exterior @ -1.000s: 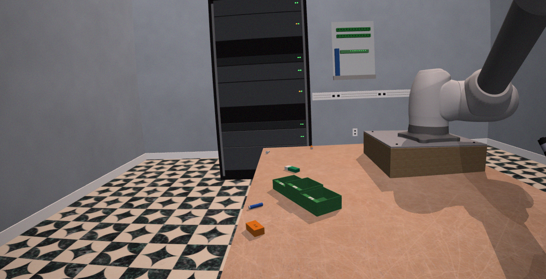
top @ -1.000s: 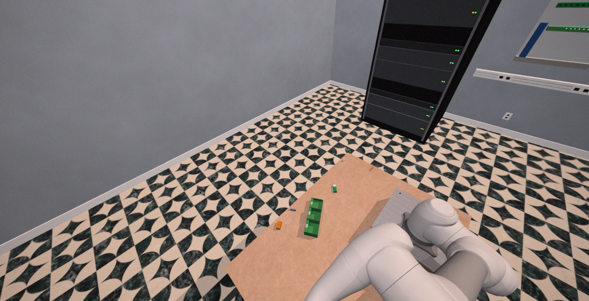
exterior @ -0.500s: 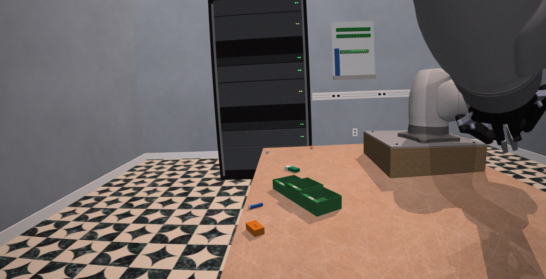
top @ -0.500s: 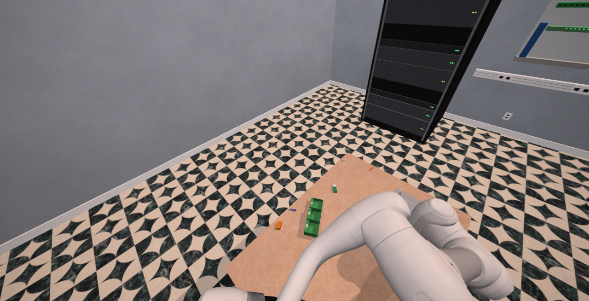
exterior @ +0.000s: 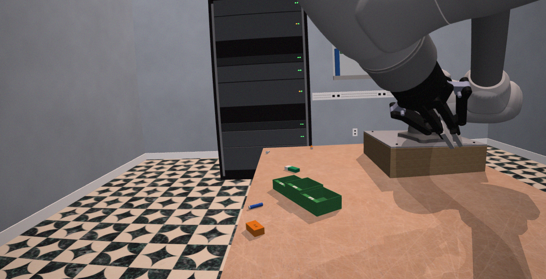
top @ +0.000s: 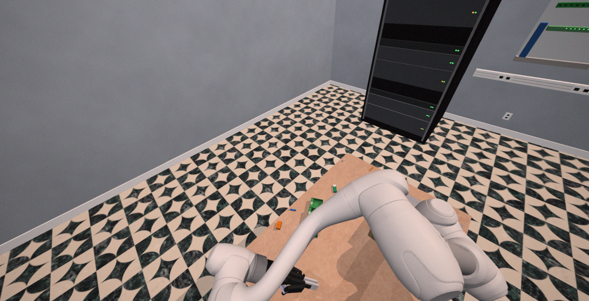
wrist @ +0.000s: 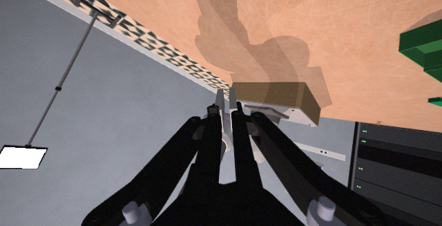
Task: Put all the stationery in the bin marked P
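Observation:
A row of three joined green bins stands on the table; their labels are too small to read. It is partly hidden behind my arm in the top view, and its edge shows in the wrist view. A green and white eraser lies behind the bins. A small blue pen and an orange block lie near the table's left edge. My gripper is shut and empty. It hangs in the air above the table, well to the right of the bins, and shows in the wrist view.
The arm's wooden base block stands at the back right of the table. A tiny screw and a tiny orange piece lie at the far edge. A black server rack stands on the floor behind.

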Controlling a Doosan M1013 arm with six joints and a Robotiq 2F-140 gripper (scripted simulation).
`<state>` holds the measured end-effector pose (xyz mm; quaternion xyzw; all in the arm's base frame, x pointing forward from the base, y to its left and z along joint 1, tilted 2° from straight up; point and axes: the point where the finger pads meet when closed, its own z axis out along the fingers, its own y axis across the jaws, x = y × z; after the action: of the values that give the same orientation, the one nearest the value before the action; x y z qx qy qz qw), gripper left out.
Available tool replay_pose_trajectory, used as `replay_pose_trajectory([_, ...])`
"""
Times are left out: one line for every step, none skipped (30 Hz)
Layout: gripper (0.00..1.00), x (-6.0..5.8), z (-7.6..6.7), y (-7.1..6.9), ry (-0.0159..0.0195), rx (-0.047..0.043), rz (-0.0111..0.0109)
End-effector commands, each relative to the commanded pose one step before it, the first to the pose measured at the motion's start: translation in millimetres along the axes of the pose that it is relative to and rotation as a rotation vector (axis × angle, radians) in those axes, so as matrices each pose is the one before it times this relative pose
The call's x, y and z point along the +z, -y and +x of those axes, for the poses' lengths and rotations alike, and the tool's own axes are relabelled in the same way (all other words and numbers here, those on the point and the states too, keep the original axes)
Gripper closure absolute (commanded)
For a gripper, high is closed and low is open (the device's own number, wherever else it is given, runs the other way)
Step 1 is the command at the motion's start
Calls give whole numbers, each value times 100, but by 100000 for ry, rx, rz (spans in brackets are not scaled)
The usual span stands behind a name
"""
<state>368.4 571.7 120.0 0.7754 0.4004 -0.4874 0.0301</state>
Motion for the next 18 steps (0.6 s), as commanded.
replay_pose_trajectory([85, -252, -374, -775, -3855, 2229, 1085])
replay_pose_trajectory([85, -124, -260, -782, -4011, 2690, 1298])
replay_pose_trajectory([85, -143, -235, -787, -1682, 1128, 544])
replay_pose_trajectory([85, -150, -224, -789, 0, 1, -1])
replay_pose_trajectory([85, -150, -224, -789, 0, 1, -1])
replay_pose_trajectory([85, -151, -224, -789, 0, 1, -1])
replay_pose_trajectory([85, -136, -202, -711, 0, 1, -1])
replay_pose_trajectory([85, 0, 0, 0, 0, 0, 0])
replay_pose_trajectory([85, -87, -263, -786, -3943, 2842, 1175])
replay_pose_trajectory([85, -107, -236, -792, -3943, 2842, 1175])
replay_pose_trajectory([85, -124, -210, -797, -1563, 1127, 465])
replay_pose_trajectory([85, -130, -200, -799, 0, 1, -1])
replay_pose_trajectory([85, -130, -200, -799, 0, 1, -1])
replay_pose_trajectory([85, -130, -200, -799, 0, 1, -1])
replay_pose_trajectory([85, -116, -177, -708, 0, 1, -1])
replay_pose_trajectory([85, 0, 0, 0, 0, 0, 0])
replay_pose_trajectory([85, 0, 0, 0, 0, 0, 0])
replay_pose_trajectory([85, 0, 0, 0, 0, 0, 0])
